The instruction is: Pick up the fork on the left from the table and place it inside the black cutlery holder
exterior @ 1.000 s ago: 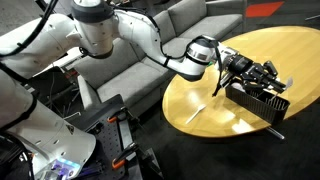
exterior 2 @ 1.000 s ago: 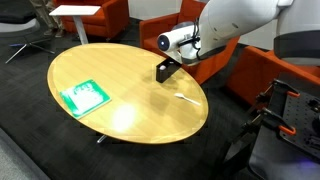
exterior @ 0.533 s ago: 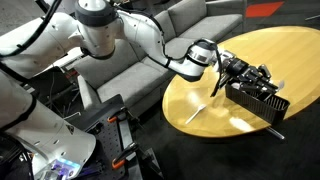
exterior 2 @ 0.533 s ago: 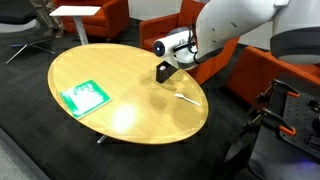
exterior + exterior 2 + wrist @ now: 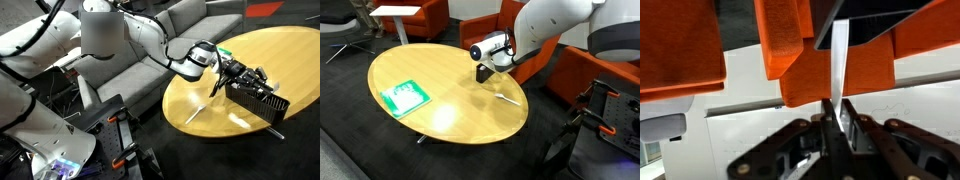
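Observation:
My gripper is shut on the fork, a slim whitish strip that sticks out from between the fingers. In an exterior view the gripper hangs over the near end of the black cutlery holder on the round light-yellow table, with the fork slanting down beside the holder. In the opposite exterior view the gripper is just above the holder at the table's far edge. The fork cannot be made out there.
A second whitish utensil lies on the table near the holder. A flat green sheet lies toward the opposite side. A grey sofa and orange chairs stand close round the table.
The gripper, still holding the fork, has moved a little sideways and down toward the holder. The utensil on the table has not moved.

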